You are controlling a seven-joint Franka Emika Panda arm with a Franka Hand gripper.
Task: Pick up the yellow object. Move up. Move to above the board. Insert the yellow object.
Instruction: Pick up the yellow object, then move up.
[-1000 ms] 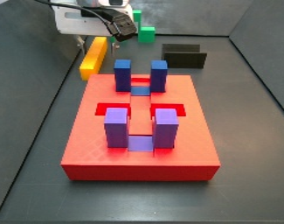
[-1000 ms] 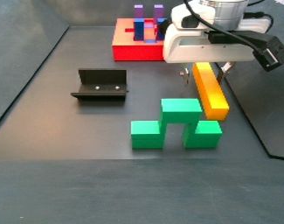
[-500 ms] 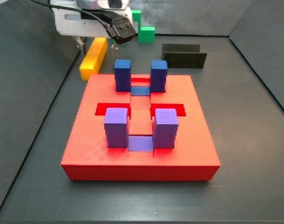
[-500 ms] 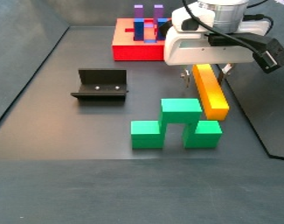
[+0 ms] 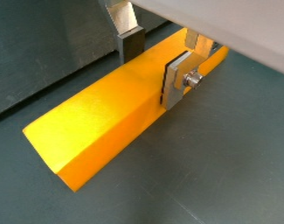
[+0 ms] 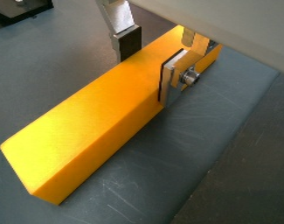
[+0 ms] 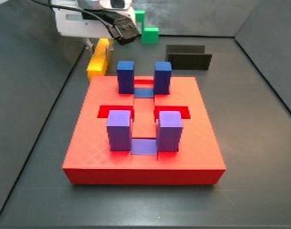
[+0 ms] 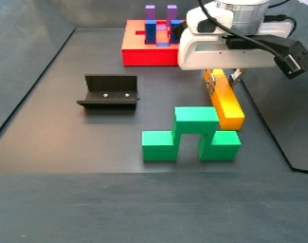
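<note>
Dark grey matte table, faintly scuffed in both wrist views, walled at the sides. Largest item on it: the board, a flat red square slab with a smooth top, recessed slots, two blue posts at the far end and two purple posts nearer the camera in a side view; seen far back behind the arm from the opposite side. Green blocks, plain stepped cubes, matte, near the table's front edge in a side view. Black fixture, L-shaped bracket on a base plate, standing well apart from the green blocks. Yellow object: long straight rectangular bar, flat bright yellow top, orange-shaded sides, sharp edges, smooth unmarked surface; also clear at. Bar sits beside the board, under the white wrist housing, one end tilted toward the green blocks; it lies on the table. Gripper directly over the bar near its far end. Fingers, flat silver plates with dark pads, pinching the yellow bar across its width, one plate on each long side, pads pressed to the orange faces.
</note>
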